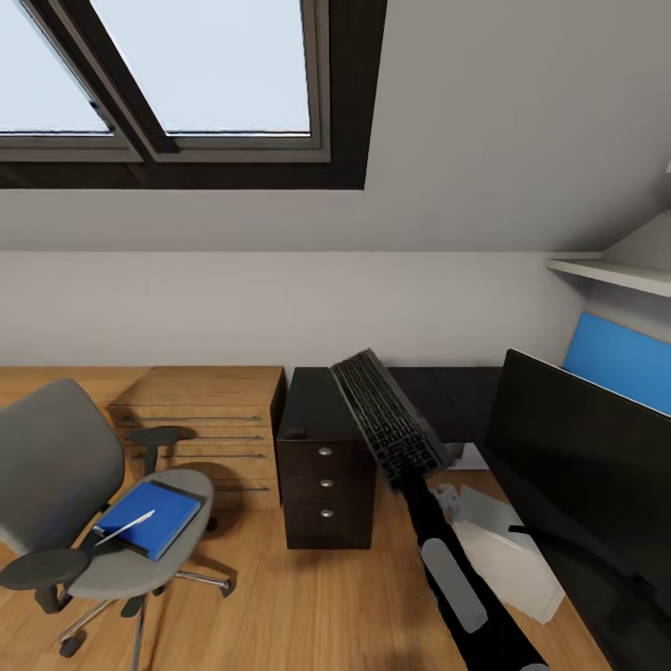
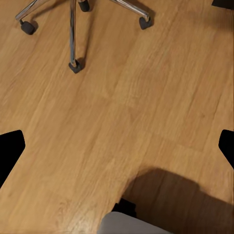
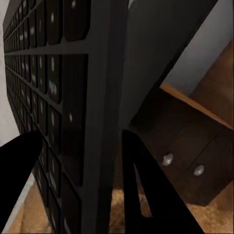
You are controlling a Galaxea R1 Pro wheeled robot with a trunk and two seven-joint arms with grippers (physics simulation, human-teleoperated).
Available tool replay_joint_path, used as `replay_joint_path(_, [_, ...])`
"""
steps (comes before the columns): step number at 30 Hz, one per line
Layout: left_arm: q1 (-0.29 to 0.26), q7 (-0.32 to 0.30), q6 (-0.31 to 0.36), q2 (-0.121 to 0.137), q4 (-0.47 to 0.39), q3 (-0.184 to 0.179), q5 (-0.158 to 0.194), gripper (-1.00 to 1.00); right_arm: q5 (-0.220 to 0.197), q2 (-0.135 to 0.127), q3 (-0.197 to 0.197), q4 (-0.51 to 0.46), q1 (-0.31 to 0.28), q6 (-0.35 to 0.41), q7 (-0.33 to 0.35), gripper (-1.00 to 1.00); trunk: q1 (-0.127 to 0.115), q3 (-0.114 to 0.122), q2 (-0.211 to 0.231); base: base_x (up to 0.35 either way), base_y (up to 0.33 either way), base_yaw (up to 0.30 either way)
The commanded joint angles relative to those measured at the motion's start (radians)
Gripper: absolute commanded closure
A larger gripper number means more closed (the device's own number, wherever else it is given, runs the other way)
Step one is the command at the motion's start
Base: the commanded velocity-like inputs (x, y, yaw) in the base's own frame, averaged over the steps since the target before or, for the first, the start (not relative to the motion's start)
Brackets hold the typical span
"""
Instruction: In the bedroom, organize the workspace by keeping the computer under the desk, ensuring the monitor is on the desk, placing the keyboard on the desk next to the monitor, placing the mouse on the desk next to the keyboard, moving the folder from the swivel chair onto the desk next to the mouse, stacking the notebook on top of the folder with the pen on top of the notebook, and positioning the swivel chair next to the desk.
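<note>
Black right jaws clamp the keyboard (image 1: 387, 417) edge, holding it tilted at frame centre above the desk (image 1: 317, 410) drawers. Left jaws stand apart over wood floor (image 2: 126, 112). Monitor (image 1: 582, 466) at right; blue folder (image 1: 149, 517) on swivel chair (image 1: 65, 475), lower left.

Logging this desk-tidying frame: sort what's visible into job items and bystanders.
Job: keyboard held in right gripper; monitor; blue folder on swivel chair; desk; computer.
Bystanders: wooden cabinet; skylight; blue wall panel.
</note>
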Motion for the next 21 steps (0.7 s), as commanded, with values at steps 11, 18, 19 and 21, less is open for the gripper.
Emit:
replay_joint_path(11, [-0.001, -0.121, 0.024, 0.003, -0.284, -0.004, 0.009, -1.0, -0.384, -0.009, -0.014, -0.068, -0.002, 0.058, -0.003, 1.0, 0.0, -0.002, -0.002, 0.0, 0.0, 0.0])
replay_joint_path(18, [-0.001, -0.002, 0.524, -0.11, -0.868, -0.004, 0.011, -1.0, -0.386, -0.001, 0.047, 0.014, -0.002, 0.05, -0.02, 1.0, 0.0, -0.002, -0.002, 0.0, 0.0, 0.0])
replay_joint_path(19, [-0.001, 0.026, 0.527, -0.116, -0.865, -0.005, 0.01, -1.0, -0.387, 0.0, 0.049, 0.021, -0.002, 0.05, -0.034, 1.0, 0.0, -0.002, -0.002, 0.0, 0.0, 0.0])
replay_joint_path(21, [-0.001, 0.058, 0.528, -0.122, -0.855, -0.003, 0.01, -1.0, -0.388, 0.002, 0.052, 0.028, -0.002, 0.048, -0.063, 1.0, 0.0, -0.002, -0.002, 0.0, 0.0, 0.0])
